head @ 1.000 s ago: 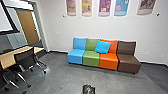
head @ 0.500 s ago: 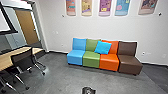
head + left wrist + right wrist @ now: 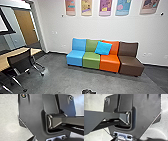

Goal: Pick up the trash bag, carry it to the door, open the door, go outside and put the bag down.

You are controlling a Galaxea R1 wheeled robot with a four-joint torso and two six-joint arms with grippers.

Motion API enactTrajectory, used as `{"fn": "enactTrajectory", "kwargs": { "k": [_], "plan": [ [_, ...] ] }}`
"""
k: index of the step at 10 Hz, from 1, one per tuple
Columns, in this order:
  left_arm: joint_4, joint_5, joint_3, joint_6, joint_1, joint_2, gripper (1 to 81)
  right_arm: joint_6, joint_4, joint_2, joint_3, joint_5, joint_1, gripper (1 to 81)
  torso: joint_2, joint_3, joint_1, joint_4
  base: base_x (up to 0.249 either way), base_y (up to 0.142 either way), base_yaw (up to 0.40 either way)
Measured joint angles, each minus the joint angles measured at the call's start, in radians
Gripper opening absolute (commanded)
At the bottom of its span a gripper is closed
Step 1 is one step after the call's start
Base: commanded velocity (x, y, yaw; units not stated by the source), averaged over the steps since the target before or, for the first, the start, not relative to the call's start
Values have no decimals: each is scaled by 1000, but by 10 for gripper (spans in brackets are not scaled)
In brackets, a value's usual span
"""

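In the head view a wooden door [image 3: 25,27] stands shut-looking at the upper left, beyond a dark-framed opening. A dark part of my left gripper [image 3: 32,138] pokes in at the edge of the left wrist view, beside the robot's wide plate. Likewise a dark part of my right gripper [image 3: 114,139] appears at the edge of the right wrist view. How either gripper stands, and whether it holds anything, I cannot make out.
A row of blue, green, orange and brown seats [image 3: 91,62] with a blue cushion [image 3: 103,48] lines the wall. At left are a table [image 3: 7,58] and a black mesh chair [image 3: 20,61]. A small dark object [image 3: 88,92], unclear, sits at the bottom edge.
The head camera has shifted a little: the seats look slightly nearer, the chair stands further left, and the dark object has sunk towards the bottom edge.
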State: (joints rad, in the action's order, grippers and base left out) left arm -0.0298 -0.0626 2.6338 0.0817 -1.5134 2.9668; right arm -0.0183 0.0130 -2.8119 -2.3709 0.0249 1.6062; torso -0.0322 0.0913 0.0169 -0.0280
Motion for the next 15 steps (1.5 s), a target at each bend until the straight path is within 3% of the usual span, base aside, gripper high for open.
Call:
{"fn": "enactTrajectory", "kwargs": {
  "k": [4,15],
  "plan": [
    [0,0,0,0,0,0,811,0,0,0,0,0,-5,811,0,0,0,0,119,0,0],
    [0,0,4,0,0,3,811,0,0,-5,-14,0,-10,811,0,0,0,0,127,-58,0]
  ]
}}
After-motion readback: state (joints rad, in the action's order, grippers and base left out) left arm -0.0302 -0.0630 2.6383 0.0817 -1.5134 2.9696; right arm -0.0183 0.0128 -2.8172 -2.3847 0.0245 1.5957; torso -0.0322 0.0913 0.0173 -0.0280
